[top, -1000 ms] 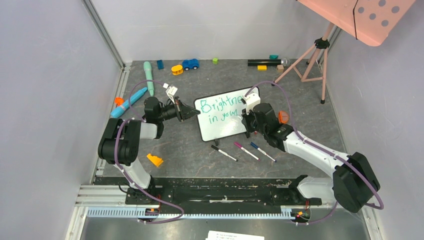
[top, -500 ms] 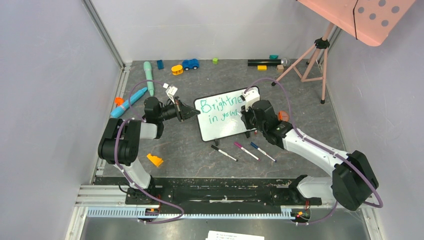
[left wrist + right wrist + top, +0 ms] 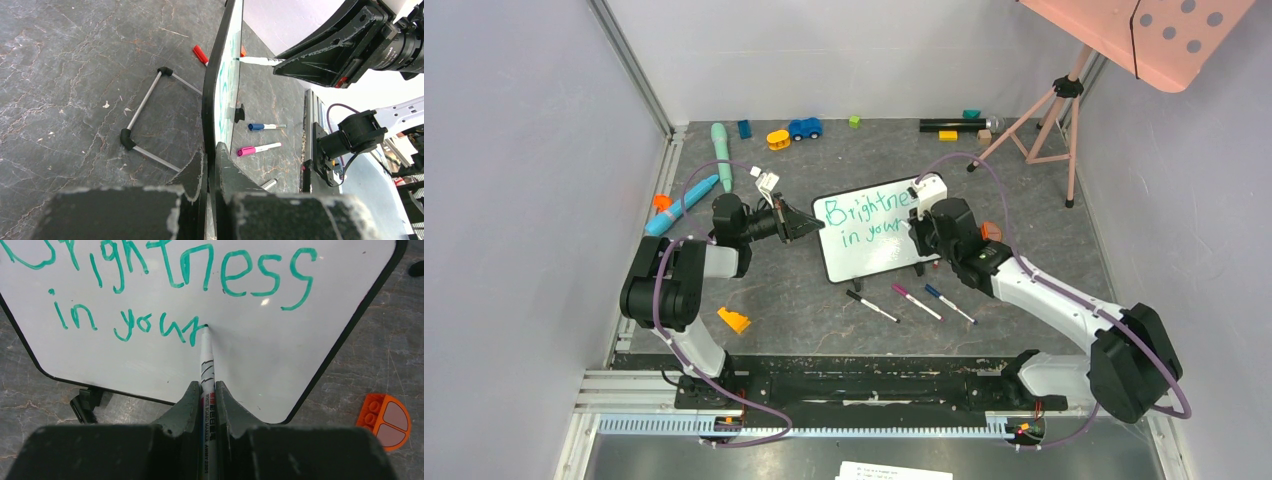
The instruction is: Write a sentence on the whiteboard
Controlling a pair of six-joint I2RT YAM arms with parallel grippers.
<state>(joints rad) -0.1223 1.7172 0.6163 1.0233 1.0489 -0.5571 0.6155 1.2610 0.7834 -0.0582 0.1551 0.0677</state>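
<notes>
Grey mottled tabletop (image 3: 1044,200): left gripper (image 3: 210,155) clamps the small black-framed whiteboard (image 3: 874,255); right gripper (image 3: 205,387) grasps a white marker (image 3: 205,355), tip ending the teal handwritten sentence (image 3: 200,275) "Brightness in your", likely unfinished.

Top camera's perched high at the near edge, looking down over the whole table (image 3: 804,300), while the left wrist view skims edge-on along the whiteboard (image 3: 212,100) from right at its frame and the right wrist view peers down its marker (image 3: 206,370), close and square to the written face, so that board's in all three.
</notes>
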